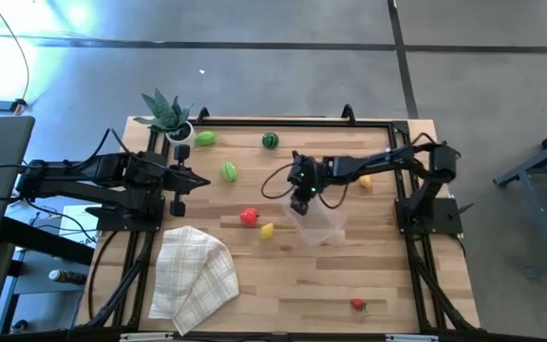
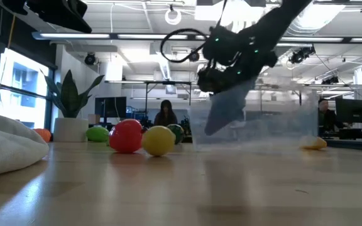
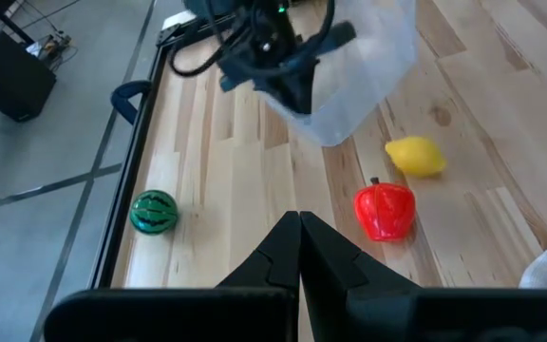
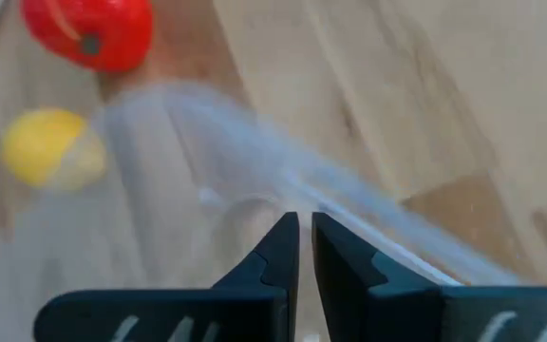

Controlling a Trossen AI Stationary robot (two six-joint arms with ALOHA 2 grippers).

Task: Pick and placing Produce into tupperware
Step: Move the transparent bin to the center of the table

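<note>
The clear tupperware (image 1: 323, 224) stands mid-table, with my right gripper (image 1: 299, 203) shut on its rim. Produce lies around it. A red piece (image 1: 249, 217) and a yellow one (image 1: 267, 230) are to its left. Another yellow one (image 1: 365, 180) lies behind the right arm. Two light green pieces (image 1: 229, 171) (image 1: 206, 139) and a dark green striped one (image 1: 270, 141) lie toward the far edge. A small red one (image 1: 357, 304) lies near the front. My left gripper (image 1: 180, 180) hangs shut over the table's left side, holding nothing. My right gripper pinches the tupperware's wall at the rim (image 4: 349, 211), on the tub's far left side. One finger is inside the tub (image 2: 222, 116) and one outside. The fingers come slanting down from the table's right. In the low view the tub's base (image 2: 256, 145) sits at the tabletop.
A checked beige cloth (image 1: 194, 274) lies crumpled at the near left. A spiky green plant in a white pot (image 1: 169, 118) stands at the far left corner. A black frame (image 1: 254, 119) runs round the table's edges. Bare wood shows at the near right.
</note>
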